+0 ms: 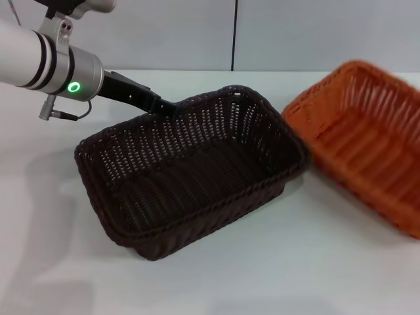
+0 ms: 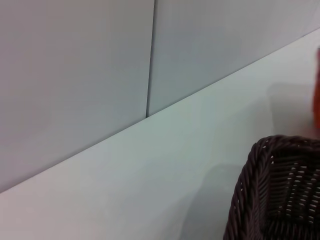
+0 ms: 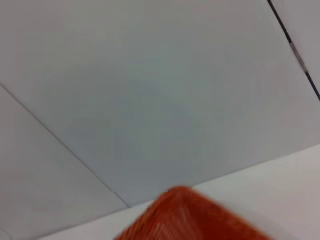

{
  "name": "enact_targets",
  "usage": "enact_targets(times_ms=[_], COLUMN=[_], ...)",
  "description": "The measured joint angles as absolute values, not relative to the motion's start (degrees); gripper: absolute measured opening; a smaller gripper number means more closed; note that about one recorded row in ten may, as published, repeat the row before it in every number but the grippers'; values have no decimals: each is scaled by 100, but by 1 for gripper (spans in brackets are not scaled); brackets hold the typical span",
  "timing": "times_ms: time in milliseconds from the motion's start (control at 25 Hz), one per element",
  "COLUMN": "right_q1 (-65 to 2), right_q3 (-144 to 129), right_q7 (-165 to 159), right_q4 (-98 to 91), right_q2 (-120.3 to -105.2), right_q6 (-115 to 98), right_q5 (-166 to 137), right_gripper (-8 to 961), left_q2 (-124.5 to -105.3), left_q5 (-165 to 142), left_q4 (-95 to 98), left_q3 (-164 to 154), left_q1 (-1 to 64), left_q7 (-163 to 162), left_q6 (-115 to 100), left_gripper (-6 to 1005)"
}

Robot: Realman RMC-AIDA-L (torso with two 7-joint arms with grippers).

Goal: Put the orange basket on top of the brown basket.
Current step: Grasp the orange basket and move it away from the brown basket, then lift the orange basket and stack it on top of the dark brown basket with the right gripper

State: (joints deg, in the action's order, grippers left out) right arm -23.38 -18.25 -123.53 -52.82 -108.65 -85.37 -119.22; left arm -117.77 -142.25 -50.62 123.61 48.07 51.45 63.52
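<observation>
The orange basket sits tilted at right of frame, beside the brown basket at centre. The left gripper (fingers hidden, grip unknowable) touches its far rim. Next: lift orange over brown.

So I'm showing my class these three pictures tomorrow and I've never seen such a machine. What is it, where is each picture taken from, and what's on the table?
It is a two-armed robot. The wide picture comes from a camera on its head, looking down at a white table. The other two come from cameras on its wrists.

On the table sits a brown basket. The left gripper reaches to its far rim; its fingers are hidden behind the weave, so a grasp cannot be confirmed. To the right is an orange basket, tilted, with its near side raised. The right arm itself is not visible; its wrist camera shows only a corner of the orange basket.
</observation>
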Motion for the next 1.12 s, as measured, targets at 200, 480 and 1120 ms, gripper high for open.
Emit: enact_targets(times_ms=[200, 480, 1120], right_q1=[-2413, -2198, -2429], right_q3=[-1832, -1238, -1197], right_q7=[-12417, -12478, -13018], right_q4=[-5170, -5516, -5457], right_q2=[-10814, -10806, -10588], right_q6=[-8141, -8149, -8688], right_q5=[-12673, -12683, -13889], right_gripper=[58, 18, 402], left_q2=[-11777, -11772, -11770], left_q5=[-14226, -14230, -14260], left_q4=[-5062, -4994, -4685], left_q3=[12364, 12366, 12313], left_q1=[4792, 4864, 5134], left_q7=[5113, 5110, 5158], left_q6=[6352, 6291, 6127], left_gripper=[862, 862, 861])
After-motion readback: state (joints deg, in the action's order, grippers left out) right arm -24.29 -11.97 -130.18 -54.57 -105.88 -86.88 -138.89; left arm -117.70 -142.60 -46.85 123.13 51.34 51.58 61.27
